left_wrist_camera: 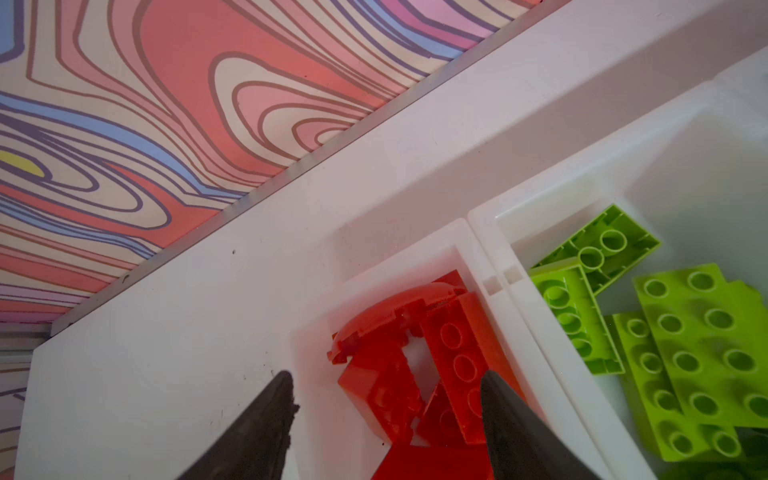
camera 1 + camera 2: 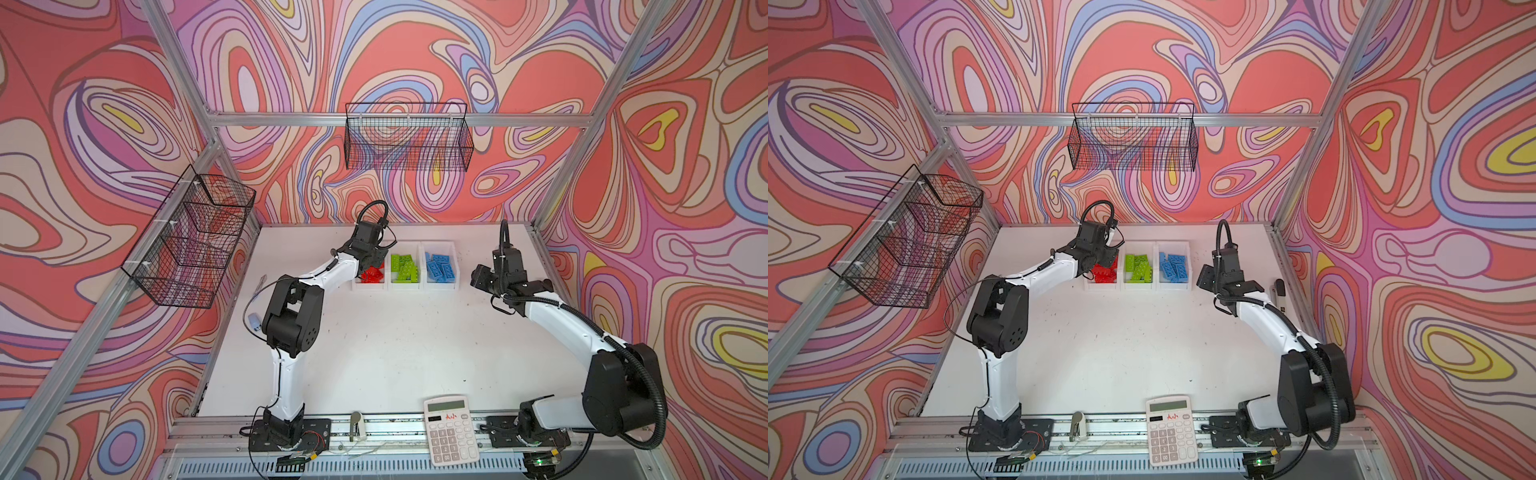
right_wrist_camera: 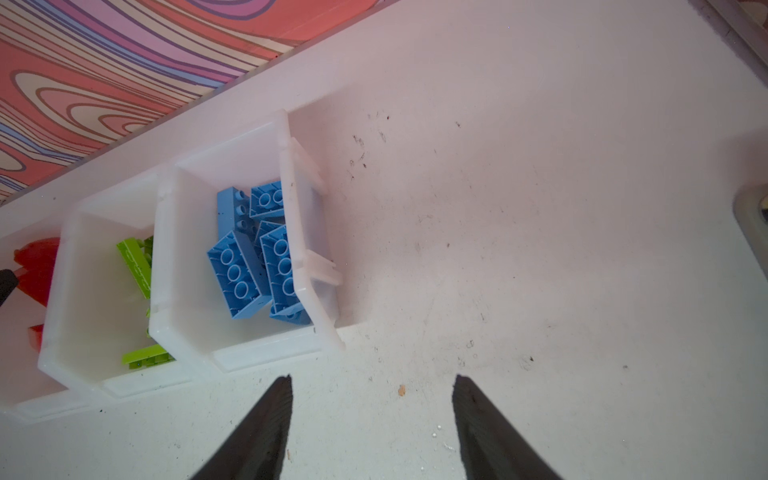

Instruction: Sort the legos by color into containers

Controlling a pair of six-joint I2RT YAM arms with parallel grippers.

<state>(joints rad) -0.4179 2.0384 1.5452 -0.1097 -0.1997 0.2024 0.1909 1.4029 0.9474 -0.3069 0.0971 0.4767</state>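
Three joined white containers [image 2: 440, 286] [image 2: 1173, 286] stand in a row at the back of the table. The legos lie in them by color: red legos [image 2: 372, 275] [image 1: 453, 365] in the left one, green legos [image 2: 405, 268] [image 1: 698, 353] in the middle, blue legos [image 2: 441, 268] [image 3: 249, 266] on the right. A curved red piece [image 1: 390, 307] lies among the red ones. My left gripper [image 1: 386, 374] hangs open just above the red pile, holding nothing. My right gripper [image 3: 372, 376] [image 2: 478, 276] is open and empty over bare table, right of the blue container.
A white calculator [image 2: 451, 428] lies at the table's front edge. Black wire baskets hang on the back wall [image 2: 409, 137] and the left wall [image 2: 191, 241]. A dark-capped white pen-like object [image 2: 1279, 291] lies by the right rail. The table [image 2: 395, 353] is white and scuffed.
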